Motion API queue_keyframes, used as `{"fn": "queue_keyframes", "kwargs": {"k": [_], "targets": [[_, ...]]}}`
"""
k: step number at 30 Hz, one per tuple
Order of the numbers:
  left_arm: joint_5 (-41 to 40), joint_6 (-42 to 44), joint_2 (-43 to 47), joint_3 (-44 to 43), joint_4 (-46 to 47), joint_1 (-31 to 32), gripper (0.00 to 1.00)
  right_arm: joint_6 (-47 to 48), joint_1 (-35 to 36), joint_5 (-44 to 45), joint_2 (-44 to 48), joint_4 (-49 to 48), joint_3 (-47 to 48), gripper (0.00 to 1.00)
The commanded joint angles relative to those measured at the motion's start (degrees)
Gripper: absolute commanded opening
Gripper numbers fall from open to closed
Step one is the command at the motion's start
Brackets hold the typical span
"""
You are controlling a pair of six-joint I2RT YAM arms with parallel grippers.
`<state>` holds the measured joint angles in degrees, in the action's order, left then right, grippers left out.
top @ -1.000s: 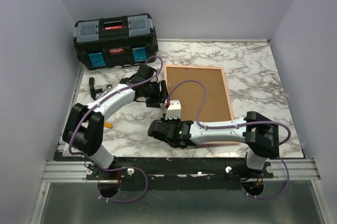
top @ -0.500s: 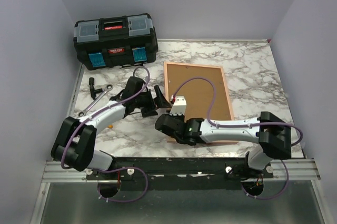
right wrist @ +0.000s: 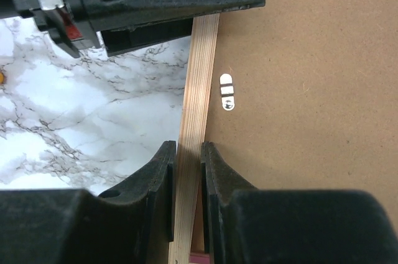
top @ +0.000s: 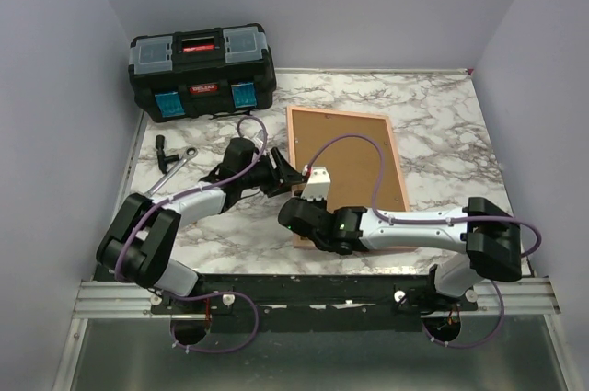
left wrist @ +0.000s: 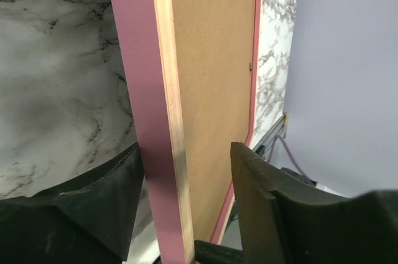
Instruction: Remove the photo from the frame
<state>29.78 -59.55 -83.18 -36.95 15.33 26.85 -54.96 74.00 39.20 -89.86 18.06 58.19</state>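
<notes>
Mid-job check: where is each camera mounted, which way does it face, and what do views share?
Top external: above, behind the bases, looking down on table, toolbox, frame; both arms show.
Left wrist: looks along the frame's pink edge; left hand straddles it, open.
Right wrist: looks down on that edge; right hand clamps it.
Shared: the frame's left edge.

SETTING: lab robot test cell | SHOWN BY: marble-patterned table (top: 442, 124) is enclosed by plain lilac walls (top: 368, 5) | aluminium rail (top: 313, 297) is fixed along near edge | black toolbox (top: 201, 72) is set at far-left corner
</notes>
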Motion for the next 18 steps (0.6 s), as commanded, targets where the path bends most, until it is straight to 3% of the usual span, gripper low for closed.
{"fn": "queue_keyframes", "kwargs": {"k": [1, 5, 11, 13, 14, 18], "targets": [[1.32, -2.15, -1.9, -0.16, 7.19, 1.58, 0.49, 1.48, 0.24, -1.31, 3.24, -5.85, -0.14, 0.01], [1.47, -1.89, -2.28, -1.48, 6.82, 1.73, 0.37, 1.61, 0.21, -1.22, 4.51, -5.94, -0.71, 0.01], [1.07, -1.35, -1.03, -3.24, 4.71, 1.84, 0.04, 3.73, 0.25, -2.47, 4.8, -6.11, -0.51, 0.01], [0.35, -0.64, 0.24, -4.0, 2.36, 1.83, 0.0, 5.15, 0.24, -3.12, 5.2, -5.58, -0.28, 0.02], [0.02, -0.28, 0.83, -4.56, 0.45, 1.83, 0.0, 5.76, 0.22, -3.14, 5.43, -4.67, -0.09, 0.09], [-0.81, -0.11, 2.91, -8.28, -9.06, 1.87, 0.0, 10.07, 0.22, -3.13, 6.37, -1.0, 0.13, 0.61]]}}
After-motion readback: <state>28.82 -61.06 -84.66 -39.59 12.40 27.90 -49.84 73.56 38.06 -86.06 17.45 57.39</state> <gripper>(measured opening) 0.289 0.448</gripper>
